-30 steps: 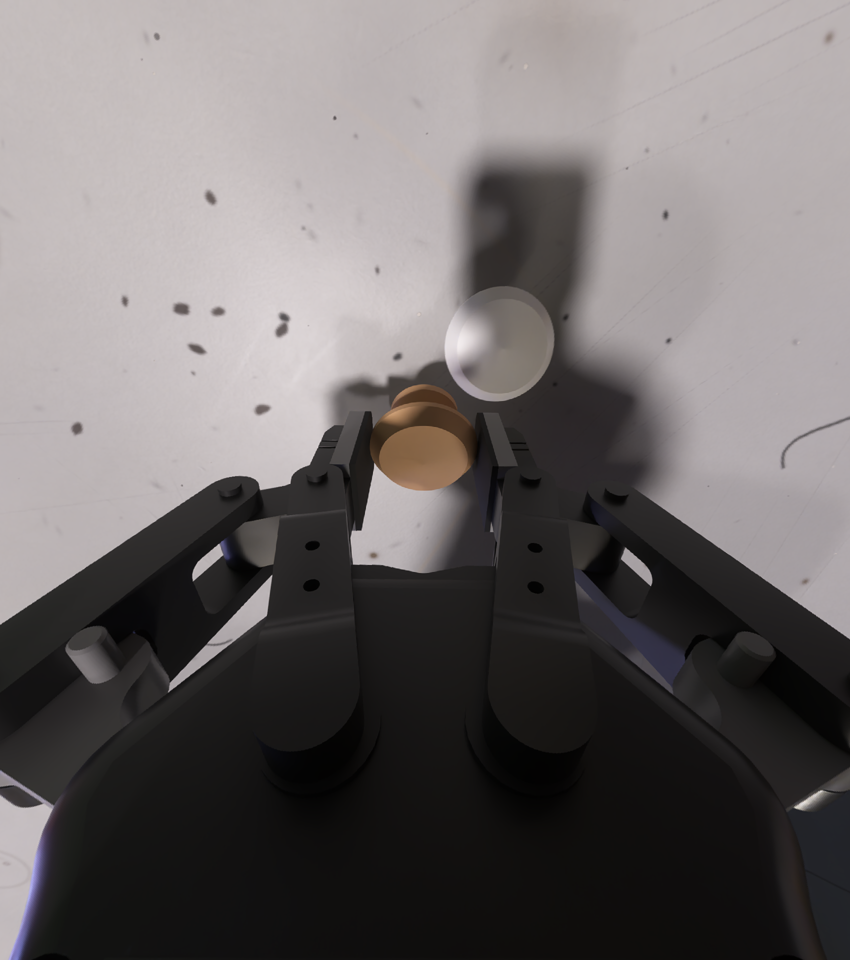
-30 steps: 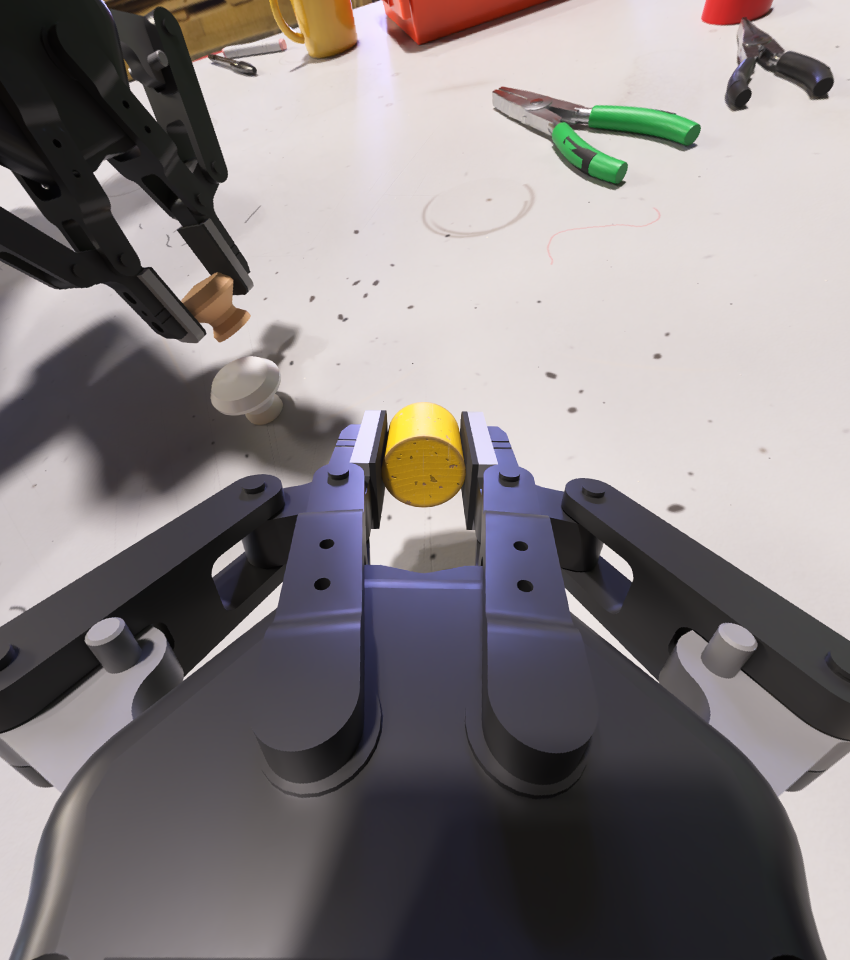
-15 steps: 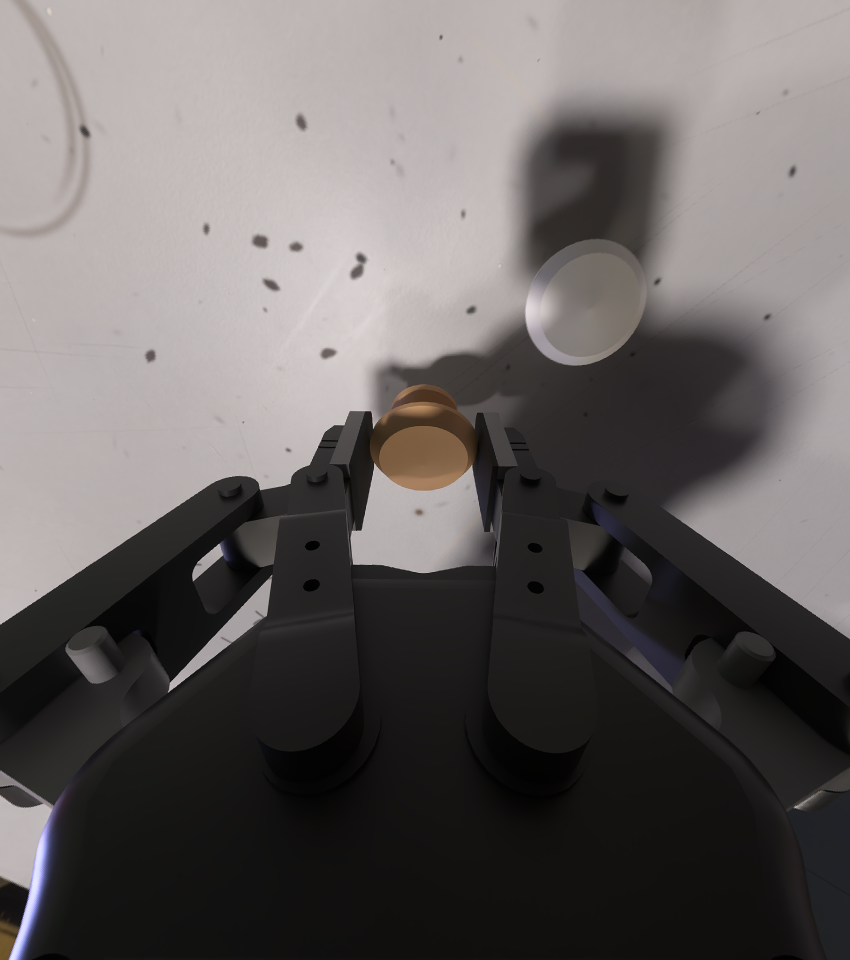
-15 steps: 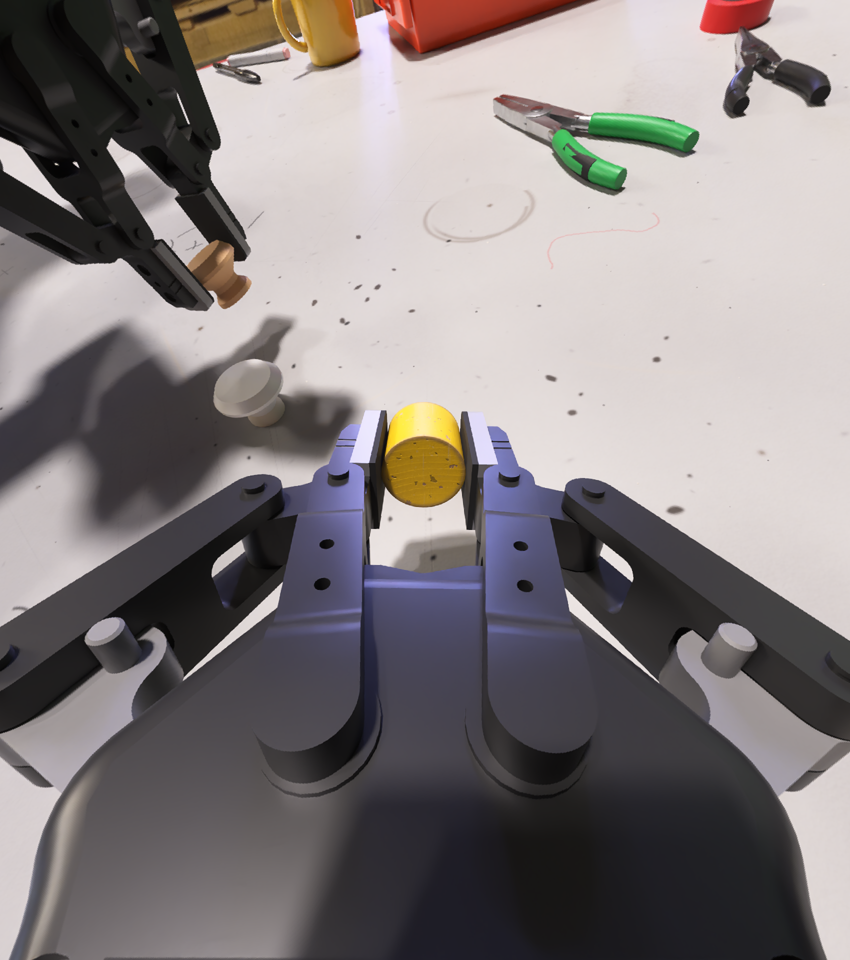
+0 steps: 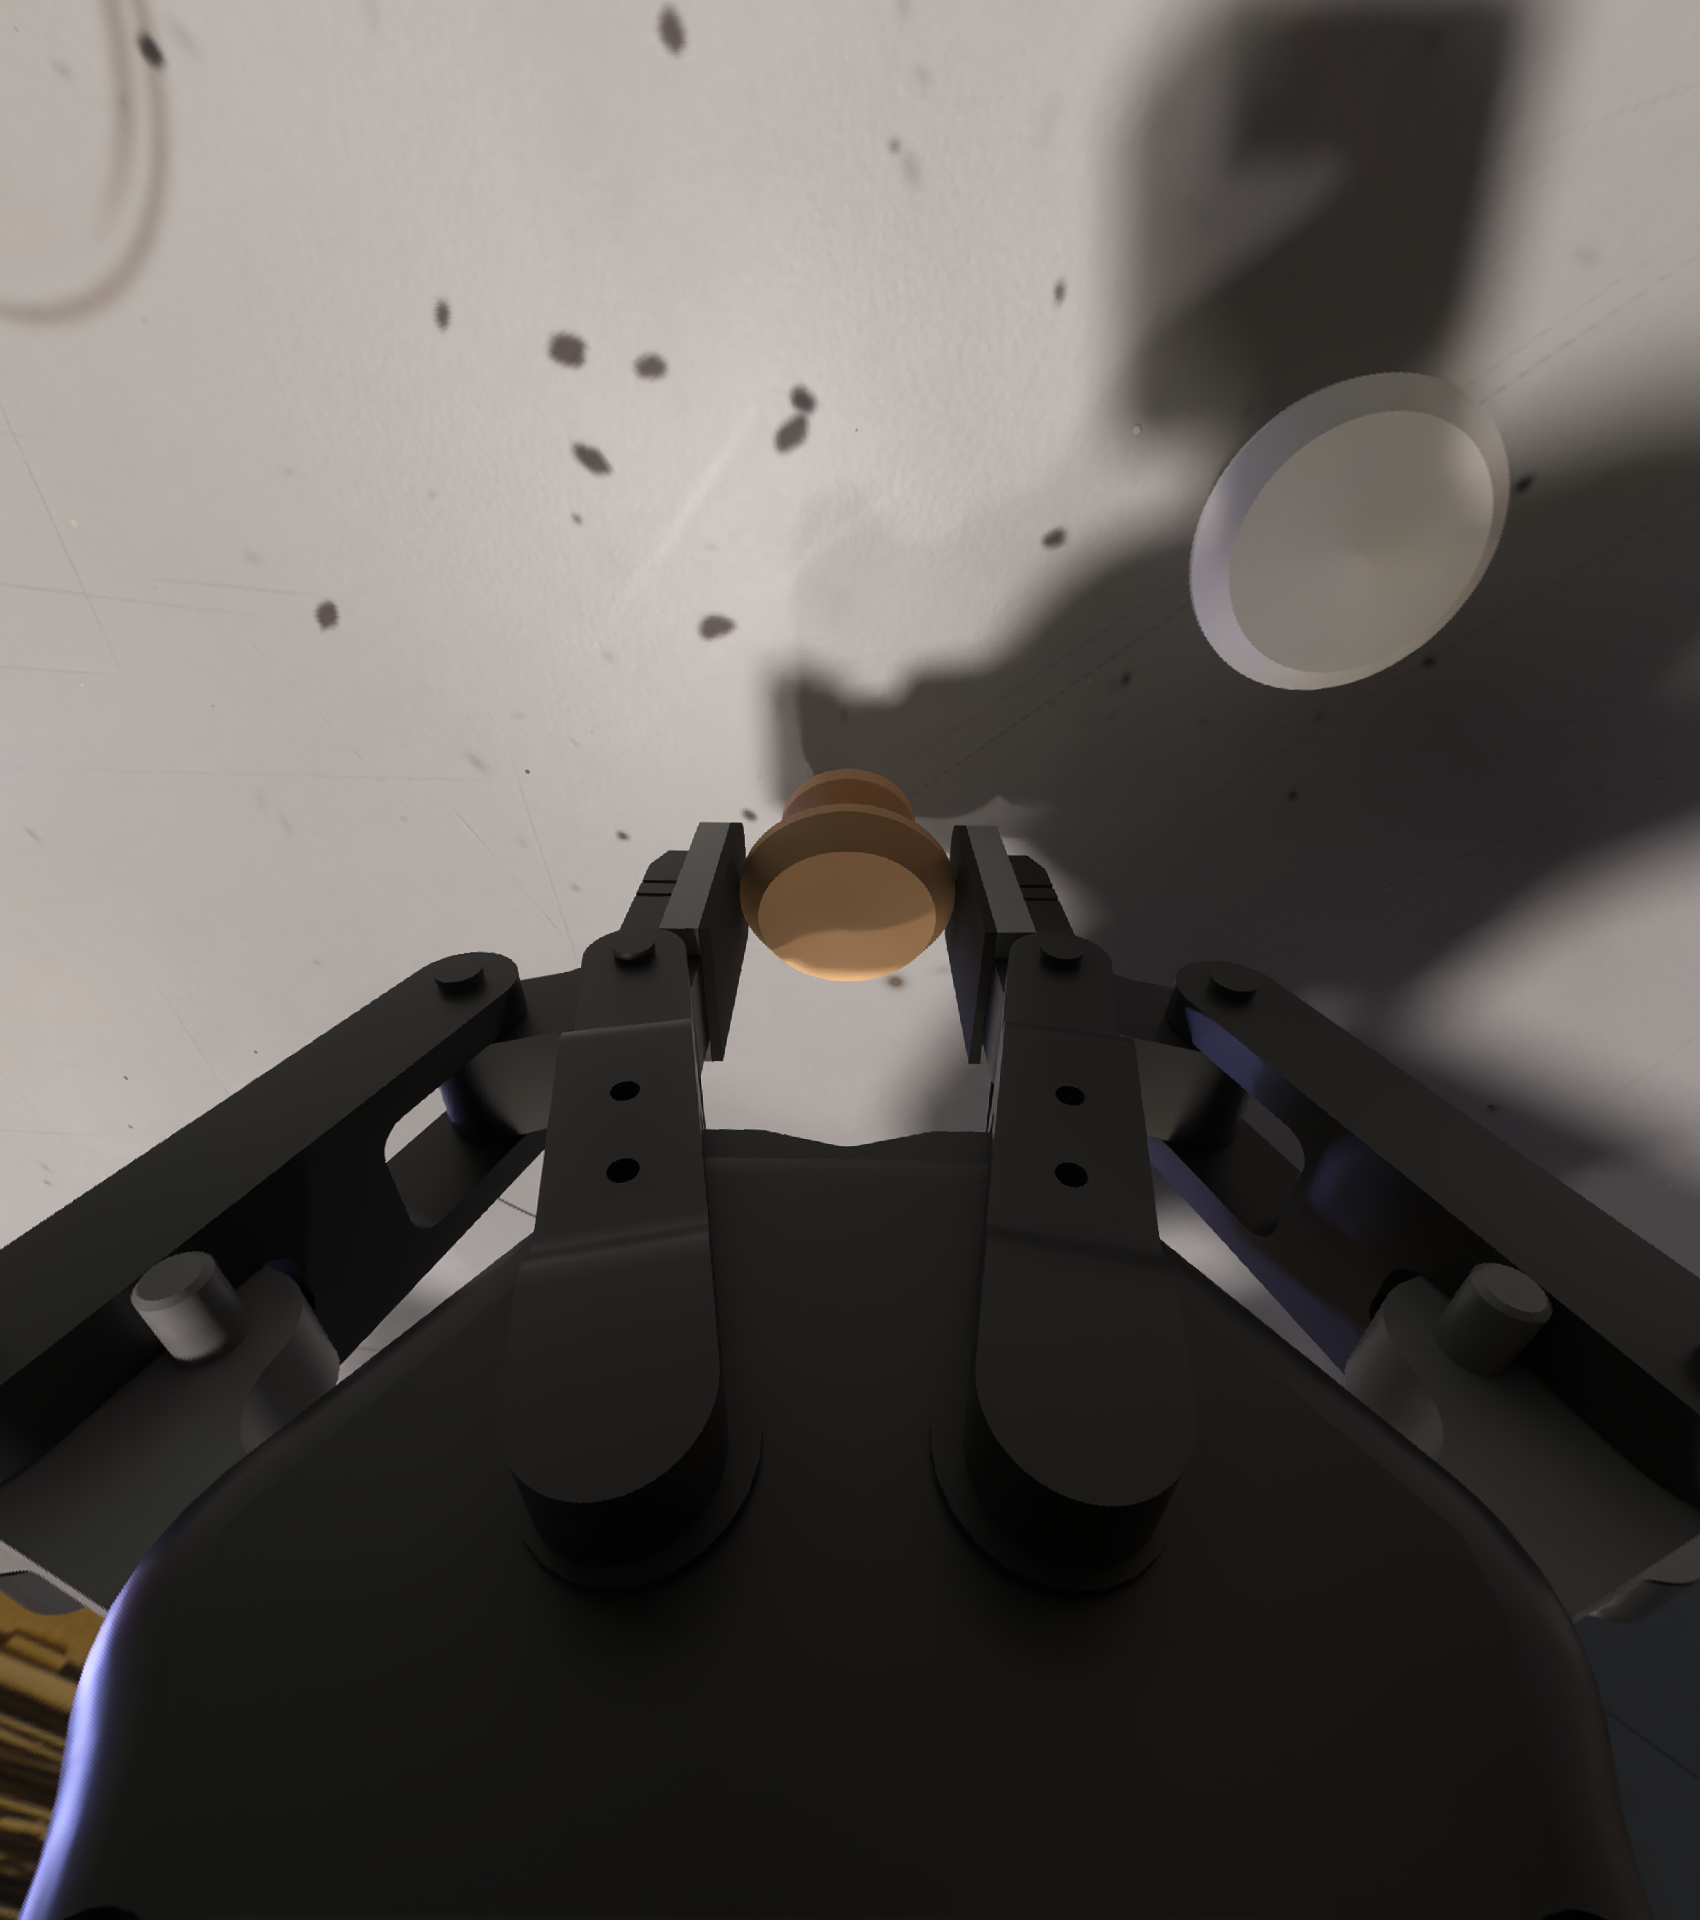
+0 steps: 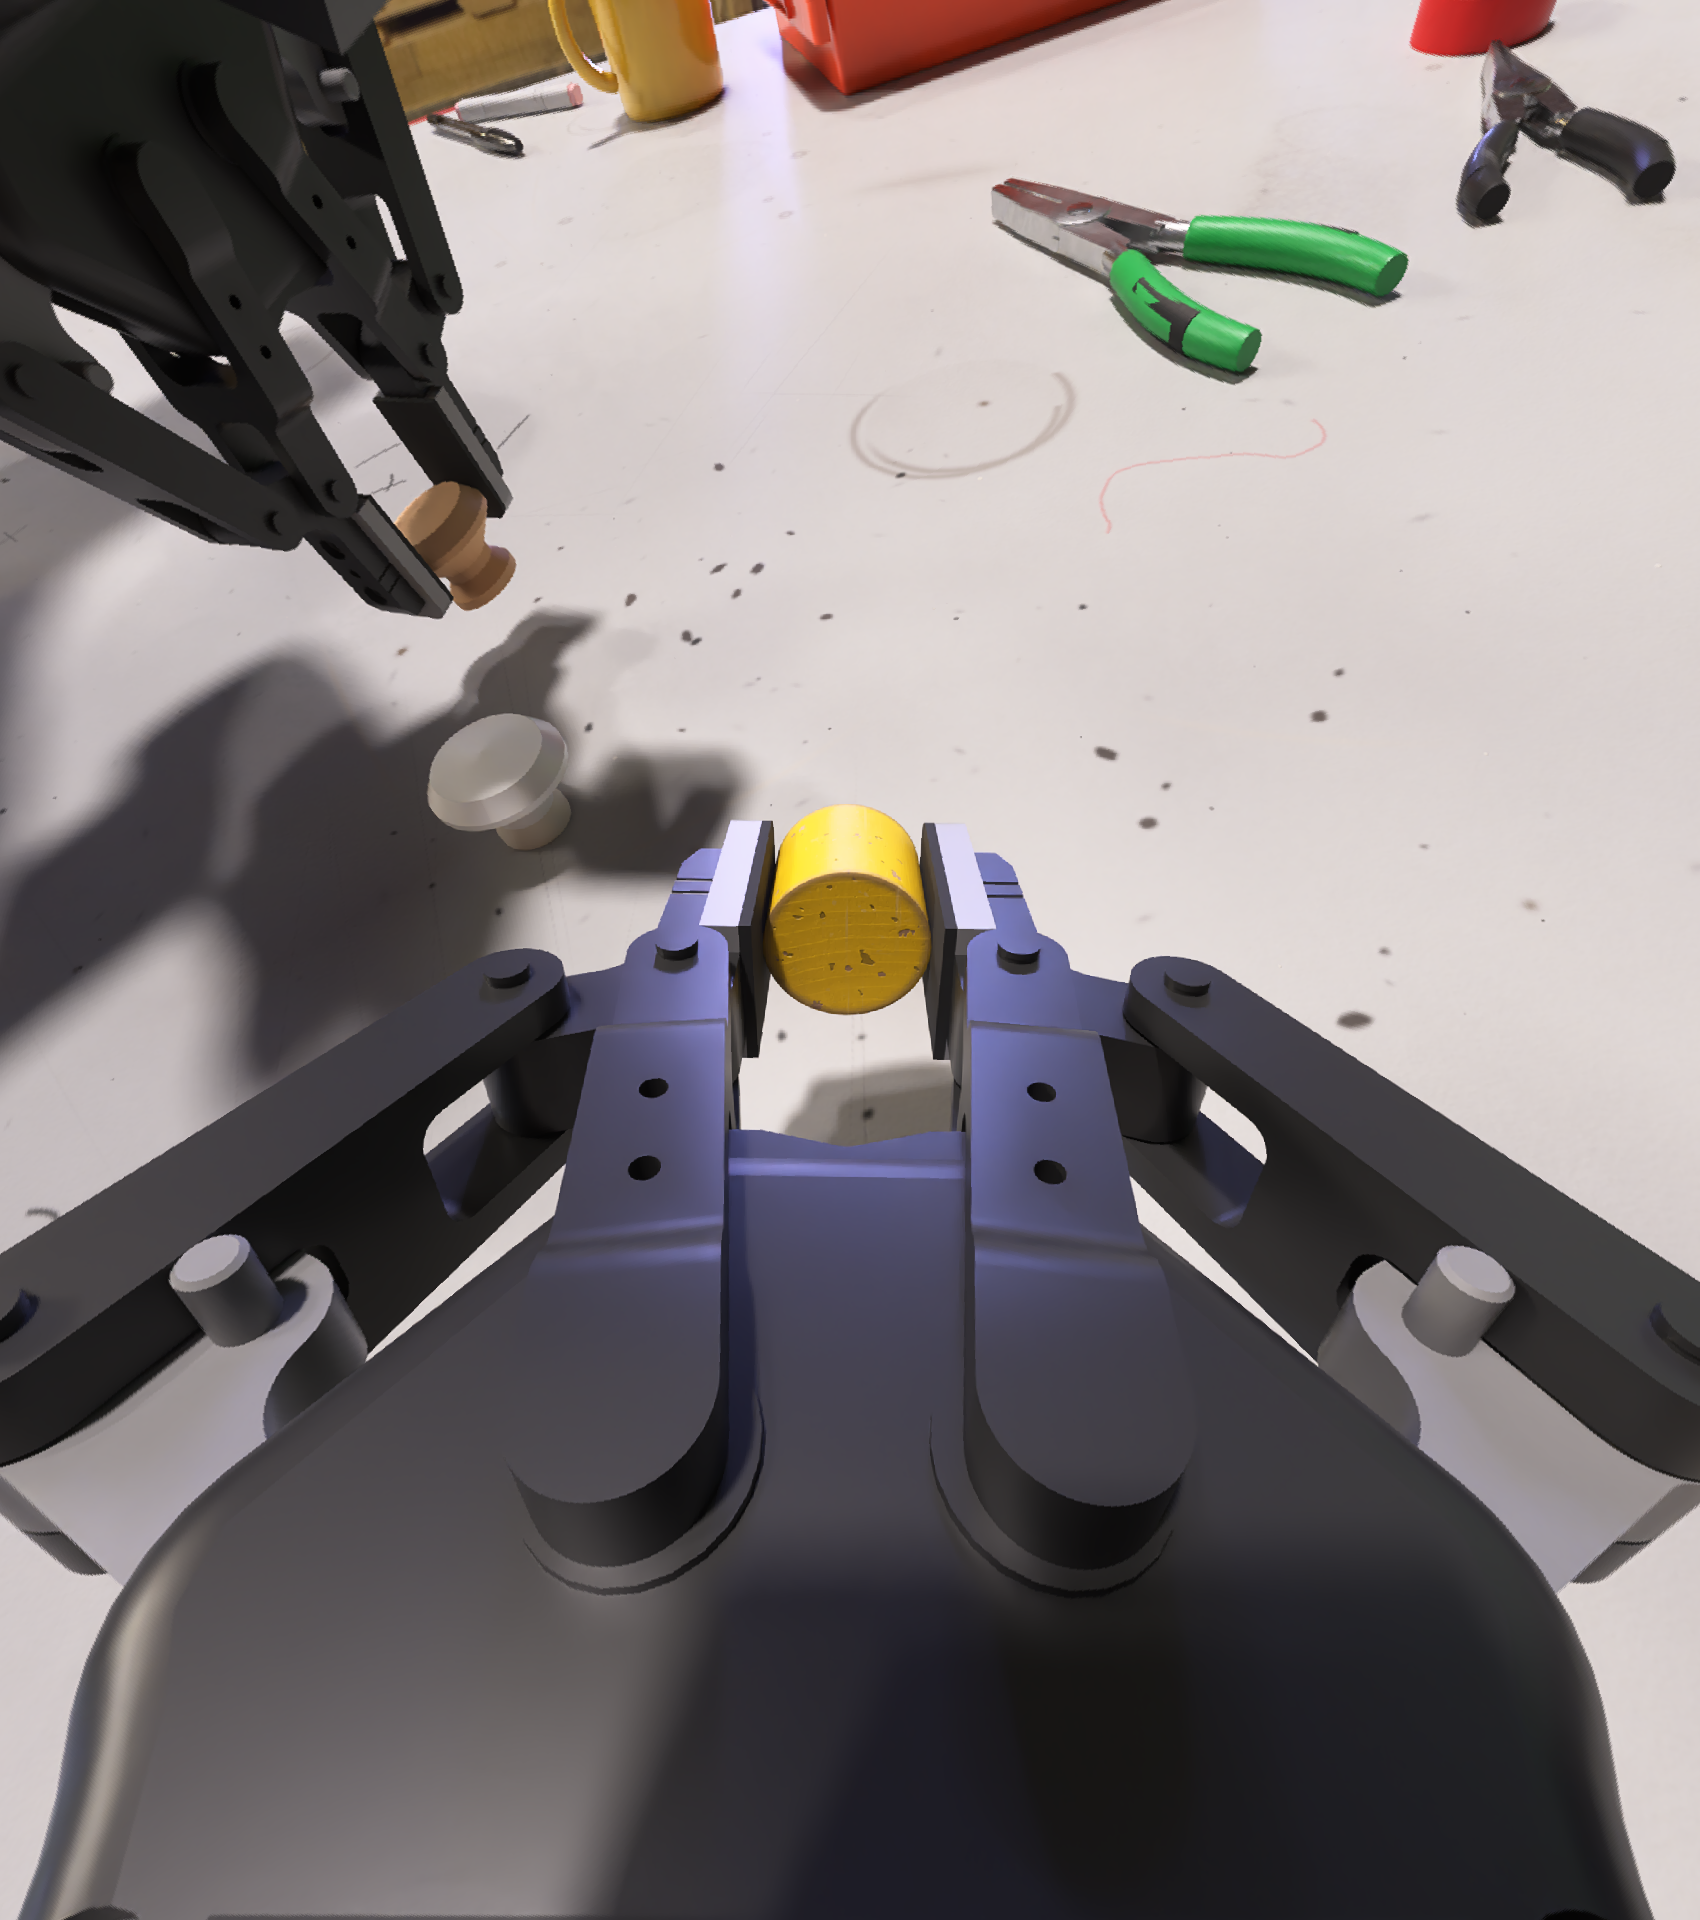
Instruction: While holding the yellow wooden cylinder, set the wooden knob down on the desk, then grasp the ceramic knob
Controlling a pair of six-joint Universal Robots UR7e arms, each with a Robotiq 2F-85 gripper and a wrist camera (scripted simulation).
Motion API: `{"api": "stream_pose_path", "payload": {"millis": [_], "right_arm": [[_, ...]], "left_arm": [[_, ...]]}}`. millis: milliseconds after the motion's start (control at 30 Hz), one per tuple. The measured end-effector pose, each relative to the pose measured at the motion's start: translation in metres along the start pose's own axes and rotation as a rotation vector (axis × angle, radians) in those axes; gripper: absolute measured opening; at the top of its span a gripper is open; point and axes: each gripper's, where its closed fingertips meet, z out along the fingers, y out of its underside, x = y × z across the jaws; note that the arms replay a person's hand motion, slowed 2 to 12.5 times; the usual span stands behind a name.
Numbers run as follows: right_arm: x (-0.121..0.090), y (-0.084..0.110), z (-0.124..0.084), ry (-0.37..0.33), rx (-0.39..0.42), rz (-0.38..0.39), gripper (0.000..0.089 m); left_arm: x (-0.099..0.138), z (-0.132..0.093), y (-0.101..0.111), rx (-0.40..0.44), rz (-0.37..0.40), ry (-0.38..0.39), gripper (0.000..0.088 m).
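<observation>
Two things are changing as you watch: the left gripper (image 6: 441,545) is carrying the wooden knob (image 6: 456,545) away from the ceramic knob (image 6: 501,774) toward the far side of the desk (image 6: 929,675), and in the left wrist view the ceramic knob (image 5: 1350,532) is sliding from just past the fingertips out to the upper right. To me that means you are clearing a bare patch for the set-down, so the first step is not yet done.

Starting at the left, the left gripper is clamping the wooden knob (image 5: 846,899) by its head, stem pointing at the desk and hanging above it. Next, the ceramic knob is standing on its stem, apart from both sets of jaws, untouched. Further right, your right gripper (image 6: 848,914) is squeezing the yellow wooden cylinder (image 6: 848,914) between its fingertips, off the surface.
</observation>
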Motion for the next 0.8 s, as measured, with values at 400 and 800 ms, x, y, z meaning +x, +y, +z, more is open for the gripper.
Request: {"api": "stream_pose_path", "payload": {"millis": [400, 800], "right_arm": [[0.0, 0.0, 0.0, -0.001, 0.001, 0.001, 0.025], [0.0, 0.0, 0.0, -0.003, 0.002, 0.005, 0.025]], "left_arm": [[-0.008, 0.01, 0.0, -0.055, -0.018, -0.038, 0.035], [-0.006, 0.012, -0.006, -0.046, -0.003, -0.03, 0.035]]}}
